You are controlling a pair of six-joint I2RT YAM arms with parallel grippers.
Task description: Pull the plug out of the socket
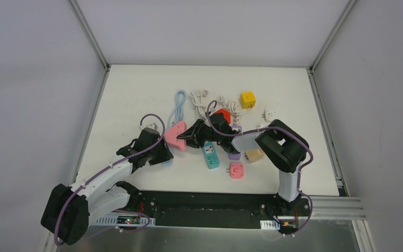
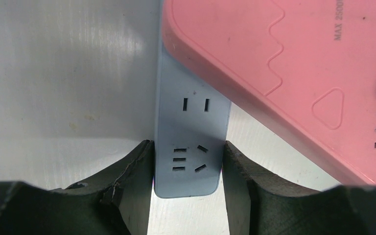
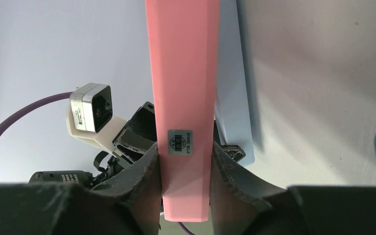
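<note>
A pink wedge-shaped plug adapter [image 1: 175, 134] sits on a pale blue socket strip [image 2: 191, 129] at the table's centre left. My left gripper [image 2: 188, 164] is shut on the near end of the blue strip, one finger on each long side. My right gripper [image 3: 185, 166] is shut on the thin edge of the pink adapter [image 3: 183, 83], which stands tilted over the strip [image 3: 232, 98]. In the top view the left gripper [image 1: 160, 150] is just left of the pink adapter and the right gripper [image 1: 193, 135] just right of it. The joint between the two is hidden.
A teal power strip [image 1: 210, 155], a purple adapter [image 1: 234, 155], a small pink cube adapter [image 1: 236, 170] and a beige plug [image 1: 254, 154] lie by the right arm. Behind are a red adapter [image 1: 221, 113], a yellow cube [image 1: 247, 99], a white adapter [image 1: 269, 114], white cables [image 1: 199, 98] and a blue cable [image 1: 178, 105].
</note>
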